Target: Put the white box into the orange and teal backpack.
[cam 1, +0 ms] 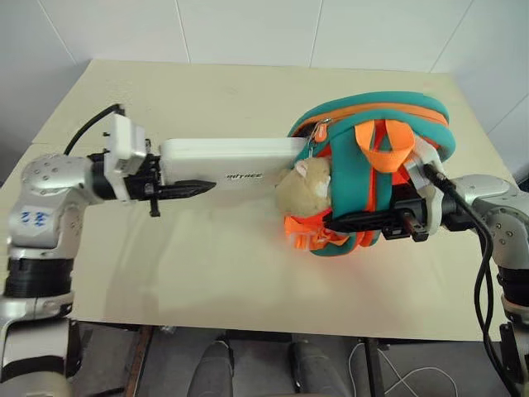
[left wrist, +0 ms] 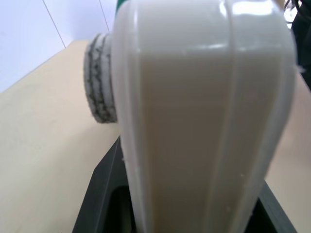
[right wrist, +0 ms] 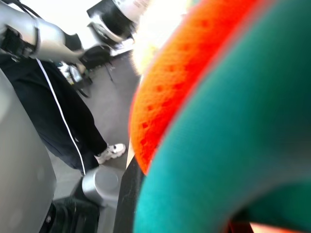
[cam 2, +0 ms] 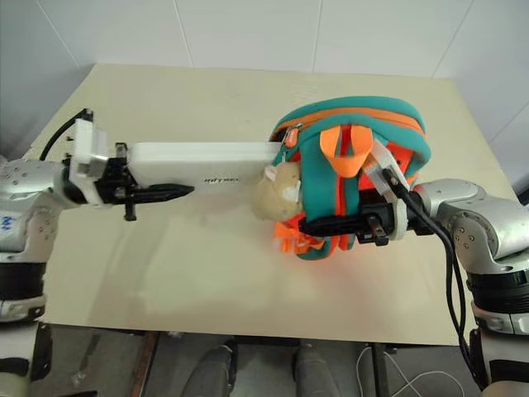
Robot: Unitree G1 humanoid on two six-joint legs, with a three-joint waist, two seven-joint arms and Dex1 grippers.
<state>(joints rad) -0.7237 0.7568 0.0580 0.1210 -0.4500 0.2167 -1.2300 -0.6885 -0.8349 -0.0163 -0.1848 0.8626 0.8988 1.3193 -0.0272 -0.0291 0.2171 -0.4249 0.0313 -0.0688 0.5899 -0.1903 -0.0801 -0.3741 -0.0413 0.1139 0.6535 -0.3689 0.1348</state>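
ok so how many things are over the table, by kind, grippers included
white box: 1
orange and teal backpack: 1
plush animal charm: 1
grippers: 2, left gripper and right gripper
total: 5

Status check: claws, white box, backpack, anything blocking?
Left claw shut on white box, held level, far end at orange and teal backpack. Right claw shut on backpack strap, holding it up. Plush charm hangs beside the opening.
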